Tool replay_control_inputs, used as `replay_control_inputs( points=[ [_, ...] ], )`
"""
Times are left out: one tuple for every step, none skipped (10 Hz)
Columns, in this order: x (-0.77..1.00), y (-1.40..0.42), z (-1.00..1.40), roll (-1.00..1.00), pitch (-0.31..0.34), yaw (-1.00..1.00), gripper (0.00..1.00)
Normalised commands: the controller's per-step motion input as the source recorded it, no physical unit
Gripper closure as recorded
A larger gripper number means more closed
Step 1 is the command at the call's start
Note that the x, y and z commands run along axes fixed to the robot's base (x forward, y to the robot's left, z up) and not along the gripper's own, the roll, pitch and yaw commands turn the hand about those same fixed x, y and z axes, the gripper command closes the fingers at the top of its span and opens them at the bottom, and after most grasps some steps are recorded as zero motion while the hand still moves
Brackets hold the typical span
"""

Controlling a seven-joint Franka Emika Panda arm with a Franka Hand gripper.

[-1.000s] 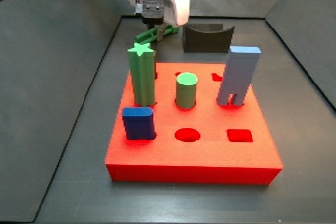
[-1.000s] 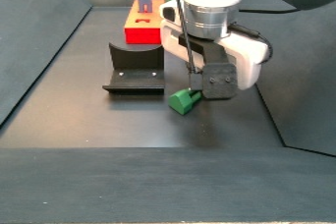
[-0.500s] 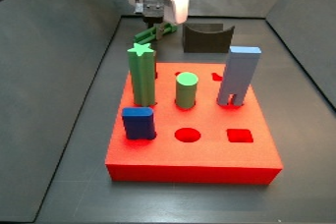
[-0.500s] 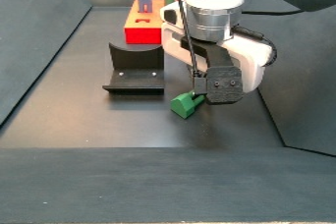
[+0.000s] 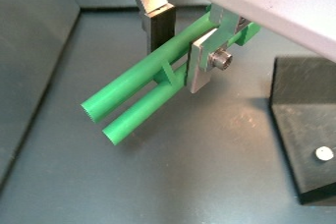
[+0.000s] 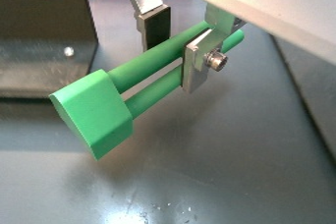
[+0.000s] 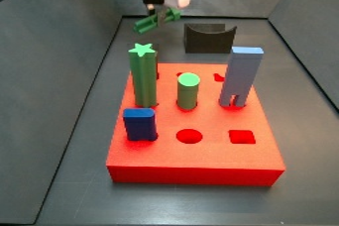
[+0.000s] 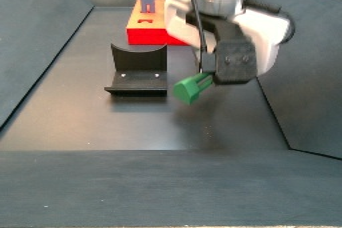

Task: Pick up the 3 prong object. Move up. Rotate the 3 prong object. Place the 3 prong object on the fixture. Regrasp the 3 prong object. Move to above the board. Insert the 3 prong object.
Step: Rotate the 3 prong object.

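Silver two-finger gripper (image 6: 178, 39) clamped on the long green three-lobed bar (image 6: 138, 90). Up off the dark floor (image 8: 134, 132), near the small black fixture (image 8: 136, 70).

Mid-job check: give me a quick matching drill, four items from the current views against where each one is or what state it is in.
Items:
1. 3 prong object
2. hand
3. fixture
4. star post

States:
A. standing upright in the red board
B. resting on the dark floor, nothing on it
C. held lengthwise, clear of the floor
D. shut around a green bar, raised behind the board

Pairs: 1-C, 2-D, 3-B, 4-A
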Motion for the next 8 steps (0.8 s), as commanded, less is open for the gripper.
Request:
replay_control_inputs(
  points=[
    [-0.20,0.01,0.83,0.00,0.000,0.00,1.00],
    [-0.19,0.01,0.72,0.02,-0.004,0.00,1.00],
    [-0.15,0.00,0.62,0.04,-0.004,0.00,1.00],
    [-0.10,0.00,0.51,0.05,0.020,-0.01,1.00],
    [-0.05,0.01,0.34,0.07,0.060,-0.01,1.00],
    [-0.03,0.00,0.21,0.07,0.080,0.00,1.00],
    [0.00,0.00,0.00,0.00,0.000,-1.00,1.00],
    [0.01,0.00,-0.03,0.00,-0.001,-1.00,1.00]
  ],
)
